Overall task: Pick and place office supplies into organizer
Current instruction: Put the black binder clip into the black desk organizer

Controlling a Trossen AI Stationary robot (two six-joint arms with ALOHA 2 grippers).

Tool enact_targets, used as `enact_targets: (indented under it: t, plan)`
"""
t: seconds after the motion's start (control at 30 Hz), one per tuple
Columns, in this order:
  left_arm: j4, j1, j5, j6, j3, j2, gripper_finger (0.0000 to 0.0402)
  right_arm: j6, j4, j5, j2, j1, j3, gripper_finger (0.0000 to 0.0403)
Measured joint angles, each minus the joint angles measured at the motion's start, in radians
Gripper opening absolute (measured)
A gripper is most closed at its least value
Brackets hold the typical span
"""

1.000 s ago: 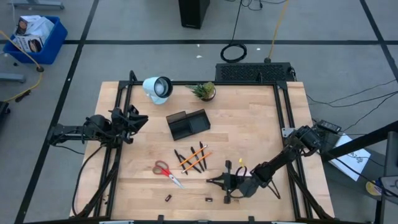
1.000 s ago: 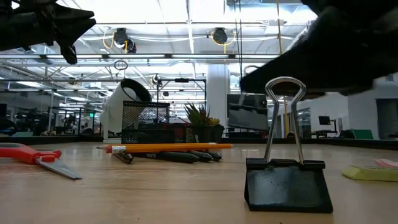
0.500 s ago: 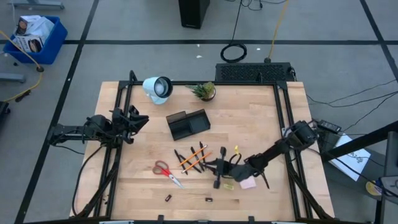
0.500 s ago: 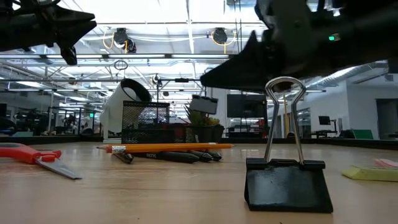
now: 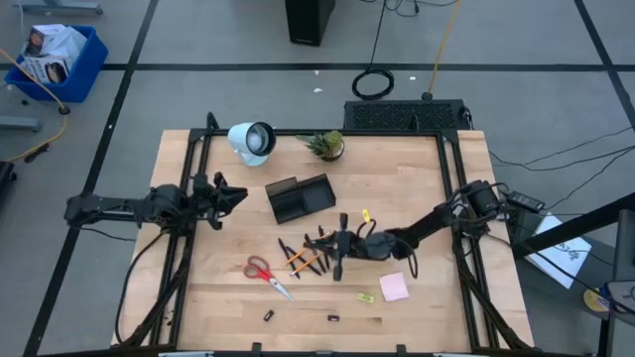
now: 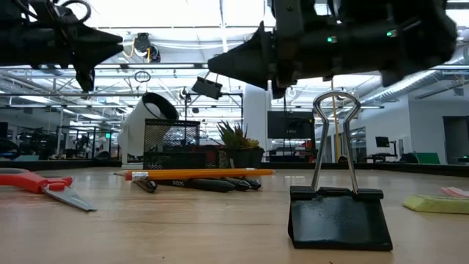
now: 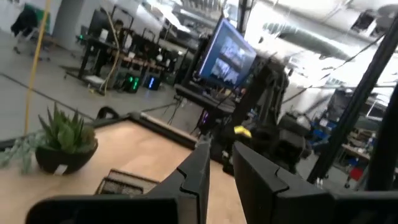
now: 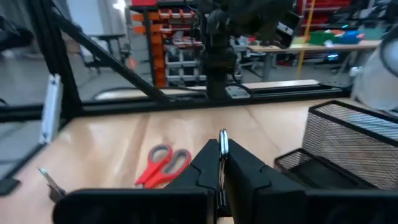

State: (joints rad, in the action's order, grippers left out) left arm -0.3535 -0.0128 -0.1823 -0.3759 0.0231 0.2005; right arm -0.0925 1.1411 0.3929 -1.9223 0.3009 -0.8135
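High view: right pincer (image 5: 322,242) hangs over the pens and pencils (image 5: 306,255), just short of the organizer (image 5: 300,198) on its near side. Judging by the task, it's heading to the tray for a drop. Left pincer (image 5: 224,193) waits off the organizer's left end, clear of the path. Scissors (image 5: 266,273) lie beyond the pens from the organizer. The pink sticky pad (image 5: 394,287) and a yellow bit (image 5: 364,296) sit farther out, toward the right arm's side. None of these are in the tray yet.

Low view: right pincer (image 6: 220,61) is up in the air with a small black binder clip (image 6: 207,86) dangling from its tip, above the organizer (image 6: 172,143) wall height. That's probably why it's carried high, to clear the rim. A large binder clip (image 6: 337,213) stands on the counter (image 6: 183,227), well in front of the organizer.

Left wrist view: pincer (image 7: 217,168) fingers look slightly parted and hold nothing, though the view is soft.

Right wrist view: pincer (image 8: 221,155) is clamped on the clip's wire handle (image 8: 222,138), so the body hangs free below. The mesh organizer (image 8: 348,137) is close ahead to one side, with the scissors (image 8: 163,163) on the counter away from it.
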Motion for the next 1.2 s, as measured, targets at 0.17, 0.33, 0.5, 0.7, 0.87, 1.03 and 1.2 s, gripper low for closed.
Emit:
enact_targets:
  t: [0.17, 0.33, 0.5, 0.7, 0.87, 1.03, 1.2]
  plan:
    - [-0.115, -0.016, 0.054, -0.026, 0.0, 0.141, 0.0075, -0.104, 0.0, -0.141, 0.013, -0.065, 0.0, 0.0008]
    - [-0.258, -0.051, 0.095, -0.026, 0.0, 0.31, 0.0076, -0.135, 0.0, -0.235, 0.025, -0.1, 0.0, 0.0008]
    - [-0.424, -0.086, 0.077, 0.0, 0.0, 0.475, 0.011, -0.132, -0.001, -0.241, 0.049, -0.12, 0.0, 0.0008]
    - [-0.547, -0.101, 0.048, -0.029, 0.002, 0.638, 0.0165, -0.132, 0.001, -0.241, 0.074, -0.14, 0.0, 0.0008]
    - [-0.546, -0.101, 0.043, -0.053, 0.081, 0.76, 0.0185, -0.131, 0.007, -0.24, 0.074, -0.163, 0.0, 0.0008]
    - [-0.529, -0.101, 0.051, -0.025, 0.165, 0.846, 0.0186, -0.124, -0.006, -0.215, 0.074, -0.193, 0.0, 0.0008]
    - [-0.531, -0.1, 0.051, 0.002, 0.195, 0.827, 0.0186, -0.106, -0.08, -0.134, 0.074, -0.217, 0.0, 0.0008]
